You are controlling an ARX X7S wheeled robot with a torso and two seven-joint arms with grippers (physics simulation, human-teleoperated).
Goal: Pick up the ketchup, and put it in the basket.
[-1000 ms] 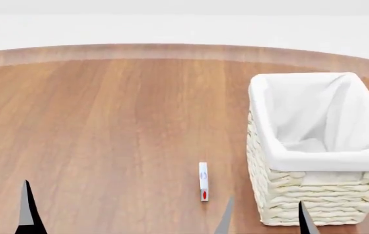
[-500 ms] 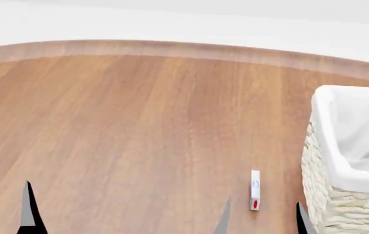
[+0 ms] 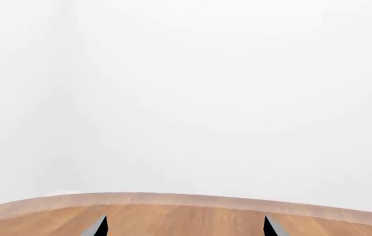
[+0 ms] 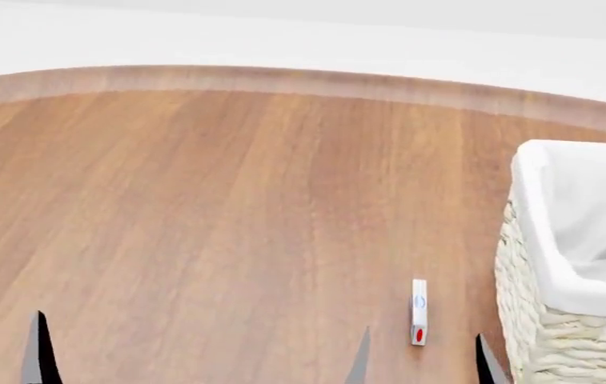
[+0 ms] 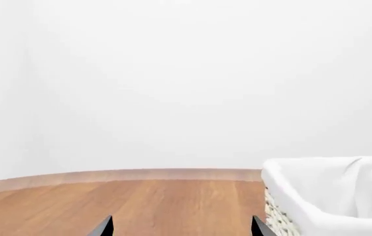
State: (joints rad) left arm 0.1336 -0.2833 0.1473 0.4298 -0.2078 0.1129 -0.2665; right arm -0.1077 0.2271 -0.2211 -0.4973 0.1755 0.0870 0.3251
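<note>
The ketchup is the small white thing with a red end on the table, left of the basket. The basket (image 4: pixel 546 264), cream wicker with a white cloth liner, stands at the right edge of the head view and is cut off there; it also shows in the right wrist view as the basket (image 5: pixel 303 196). My right gripper (image 4: pixel 420 362) is open just left of the basket's near corner, with nothing between its fingers. It shows the same way from the wrist, the right gripper (image 5: pixel 182 228). My left gripper (image 3: pixel 184 228) is open and empty over bare wood. Only one left fingertip (image 4: pixel 36 352) shows in the head view.
The ketchup, a small white flat object (image 4: pixel 418 312) with a red and a blue mark, lies on the wooden table (image 4: pixel 228 208) close to the basket, just beyond my right gripper. The table's curved far edge (image 4: pixel 281 78) meets a plain white background.
The head view swung left, so the basket and the ketchup slid right in the picture. In the last half second both grippers' fingertips sank slightly lower in the view.
</note>
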